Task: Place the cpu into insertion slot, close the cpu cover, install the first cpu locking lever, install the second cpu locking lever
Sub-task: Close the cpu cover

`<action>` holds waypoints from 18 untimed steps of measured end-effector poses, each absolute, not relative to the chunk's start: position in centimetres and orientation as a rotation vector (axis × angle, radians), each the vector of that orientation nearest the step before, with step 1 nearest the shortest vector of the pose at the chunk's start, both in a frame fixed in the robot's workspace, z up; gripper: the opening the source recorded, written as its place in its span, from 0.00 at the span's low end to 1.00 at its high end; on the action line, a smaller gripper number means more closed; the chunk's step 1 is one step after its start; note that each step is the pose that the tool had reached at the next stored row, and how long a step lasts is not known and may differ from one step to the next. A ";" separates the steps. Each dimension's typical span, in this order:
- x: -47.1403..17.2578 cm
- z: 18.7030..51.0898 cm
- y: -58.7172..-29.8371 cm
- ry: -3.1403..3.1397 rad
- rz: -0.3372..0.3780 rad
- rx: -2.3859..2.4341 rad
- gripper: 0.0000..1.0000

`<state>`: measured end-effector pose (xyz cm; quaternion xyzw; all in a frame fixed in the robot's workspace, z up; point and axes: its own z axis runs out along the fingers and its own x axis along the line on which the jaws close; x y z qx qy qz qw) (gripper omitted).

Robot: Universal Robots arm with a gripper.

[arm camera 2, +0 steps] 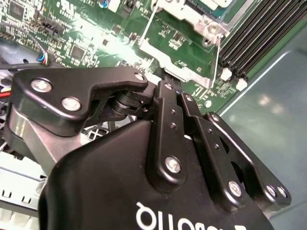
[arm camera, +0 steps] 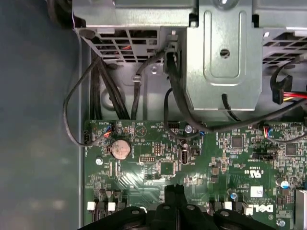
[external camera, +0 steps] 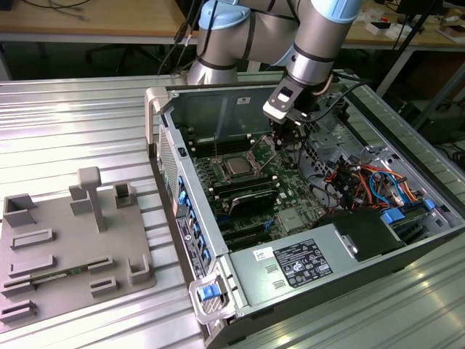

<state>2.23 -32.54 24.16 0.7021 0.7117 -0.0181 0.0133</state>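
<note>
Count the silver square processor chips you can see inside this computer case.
1. The cpu sits in the socket on the green motherboard, just to the exterior view's left of the gripper. The arm may hide others.

In the exterior view my black two-fingered gripper [external camera: 279, 140] sinks into shadow at two o'clock from the small silver-grey square cpu [external camera: 237, 166] — its tips are too small to make out. In the second wrist view my own black housing hides much of the green motherboard [arm camera 2: 96, 38], the silvery metal socket frame [arm camera 2: 206, 24] is cut off at the edge, and my pressed-together fingers [arm camera 2: 168, 103] pinch nothing.
</note>
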 end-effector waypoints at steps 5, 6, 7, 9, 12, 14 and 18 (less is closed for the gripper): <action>1.4 24.2 -32.5 2.217 -0.056 2.187 0.11; 1.1 24.2 -32.5 2.217 -0.056 2.187 0.11; 0.9 24.2 -32.5 2.217 -0.056 2.187 0.11; 0.6 24.2 -32.5 2.218 -0.056 2.187 0.11; 0.1 24.2 -32.5 2.218 -0.056 2.187 0.11; -0.3 24.2 -32.5 2.218 -0.056 2.187 0.11; -0.7 24.2 -32.5 2.218 -0.056 2.187 0.11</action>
